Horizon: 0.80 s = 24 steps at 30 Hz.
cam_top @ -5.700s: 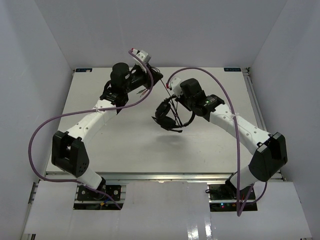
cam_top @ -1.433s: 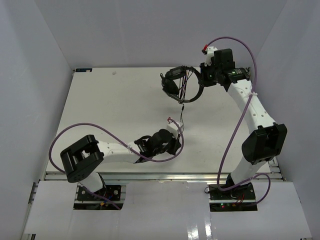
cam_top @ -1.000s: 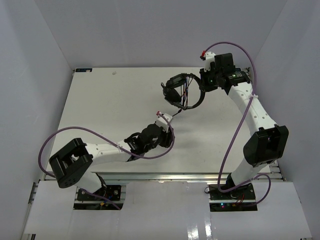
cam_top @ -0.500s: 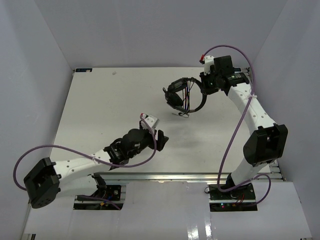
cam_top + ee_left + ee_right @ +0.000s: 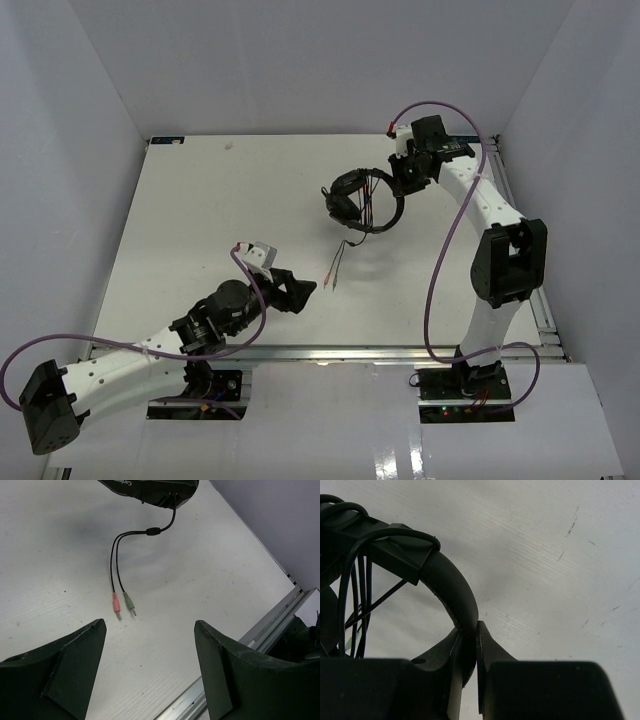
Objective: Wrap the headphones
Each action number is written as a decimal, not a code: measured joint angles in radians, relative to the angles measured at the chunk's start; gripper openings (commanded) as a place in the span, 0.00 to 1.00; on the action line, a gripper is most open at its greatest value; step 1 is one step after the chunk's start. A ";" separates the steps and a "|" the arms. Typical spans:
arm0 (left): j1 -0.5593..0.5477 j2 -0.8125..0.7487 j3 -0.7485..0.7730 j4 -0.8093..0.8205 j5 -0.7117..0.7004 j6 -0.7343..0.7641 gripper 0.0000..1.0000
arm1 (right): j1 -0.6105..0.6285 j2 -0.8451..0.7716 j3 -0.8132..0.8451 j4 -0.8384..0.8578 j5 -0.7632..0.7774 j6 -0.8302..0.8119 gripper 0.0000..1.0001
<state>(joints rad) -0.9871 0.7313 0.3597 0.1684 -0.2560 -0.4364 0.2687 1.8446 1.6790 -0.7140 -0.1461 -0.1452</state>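
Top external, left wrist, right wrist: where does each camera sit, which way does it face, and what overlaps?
Top external: above and behind the bases, looking down on the white table; both arms, left gripper and right gripper show.
Left wrist: low over the table, facing the cord's pink and green plugs; its own two fingers, wide apart, frame the bottom.
Right wrist: close on the curved headband of the black over-ear headphones, pinched between its fingers.
Shared: top and left wrist both show the plugs.

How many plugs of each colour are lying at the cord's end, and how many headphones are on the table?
pink plug: 1
green plug: 1
headphones: 1
Total: 3
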 measured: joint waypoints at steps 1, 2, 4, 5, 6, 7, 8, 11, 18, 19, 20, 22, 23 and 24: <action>0.000 -0.015 -0.006 -0.007 -0.006 -0.010 0.83 | 0.000 0.022 0.021 -0.008 -0.002 0.000 0.08; 0.000 -0.030 -0.011 -0.014 -0.012 -0.019 0.83 | 0.000 0.044 0.045 -0.015 -0.004 0.001 0.08; 0.000 -0.053 -0.011 -0.020 -0.024 -0.032 0.83 | 0.000 0.096 0.117 -0.039 -0.008 0.009 0.08; 0.000 -0.062 -0.011 -0.023 -0.030 -0.038 0.83 | 0.000 0.127 0.166 -0.049 -0.007 0.014 0.08; 0.000 -0.070 -0.011 -0.027 -0.035 -0.043 0.83 | 0.000 0.155 0.213 -0.053 -0.006 0.022 0.08; 0.000 -0.076 -0.011 -0.032 -0.039 -0.048 0.83 | 0.000 0.177 0.254 -0.049 -0.003 0.032 0.08; 0.000 -0.081 -0.011 -0.037 -0.043 -0.054 0.83 | 0.000 0.194 0.288 -0.045 0.003 0.043 0.08; 0.000 -0.094 -0.011 -0.058 -0.052 -0.071 0.82 | 0.000 0.206 0.342 -0.042 0.039 0.083 0.08; 0.000 -0.149 -0.016 -0.113 -0.075 -0.106 0.83 | -0.030 0.206 0.403 -0.025 0.073 0.169 0.08; 0.000 -0.158 -0.018 -0.119 -0.078 -0.109 0.82 | -0.039 0.206 0.409 -0.018 0.074 0.176 0.08; 0.000 -0.164 -0.020 -0.125 -0.081 -0.112 0.82 | -0.048 0.204 0.412 -0.012 0.074 0.182 0.08; 0.000 -0.172 -0.020 -0.136 -0.088 -0.117 0.82 | -0.067 0.199 0.414 -0.002 0.072 0.194 0.08; 0.000 -0.173 -0.020 -0.139 -0.092 -0.119 0.83 | -0.075 0.193 0.414 0.000 0.071 0.197 0.08; 0.000 -0.173 -0.020 -0.143 -0.095 -0.121 0.83 | -0.083 0.186 0.414 0.003 0.070 0.201 0.08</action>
<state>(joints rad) -0.9871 0.5580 0.3393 0.0256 -0.3511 -0.5572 0.1862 2.0304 2.0927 -0.7107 -0.0763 0.0556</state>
